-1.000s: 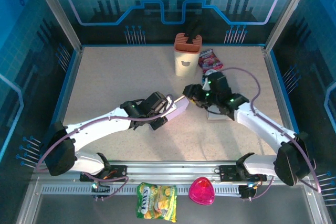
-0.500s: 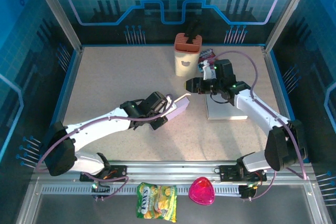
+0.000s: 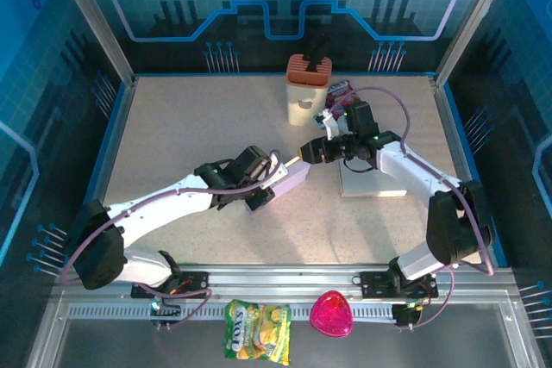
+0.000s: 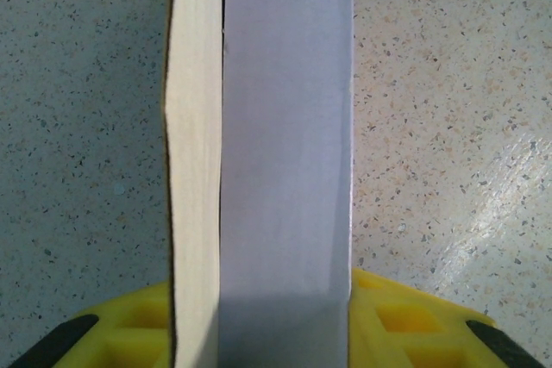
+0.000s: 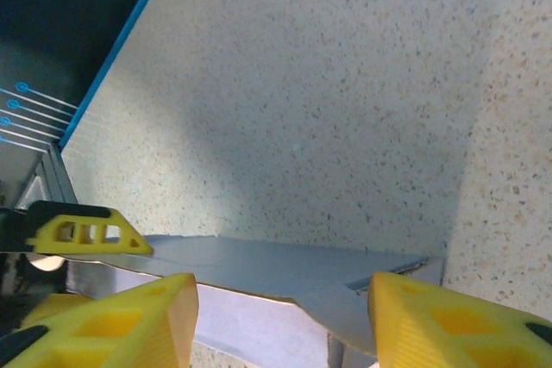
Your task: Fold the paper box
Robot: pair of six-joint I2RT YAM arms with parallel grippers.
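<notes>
The paper box point(image 3: 291, 177) is a long white piece with a pale cardboard edge, held off the table near the middle. My left gripper point(image 3: 260, 185) is shut on its near end. In the left wrist view the box point(image 4: 285, 170) runs straight up between the yellow fingers point(image 4: 405, 325). My right gripper point(image 3: 312, 151) is at the box's far end and stands open. In the right wrist view the grey flap point(image 5: 362, 286) lies between its spread fingers point(image 5: 112, 316), close to the right one. The left gripper's yellow finger point(image 5: 78, 232) shows at the left.
A flat white sheet point(image 3: 373, 182) lies under the right arm. A white container with an orange lid point(image 3: 307, 89) and a snack packet point(image 3: 343, 92) stand at the back. A yellow snack bag point(image 3: 257, 331) and a pink object point(image 3: 332, 314) lie in front of the arm bases.
My right gripper rose off the box's far end toward the container, then came back down to it with its jaws wider. The right forearm swung back. The left gripper kept its hold.
</notes>
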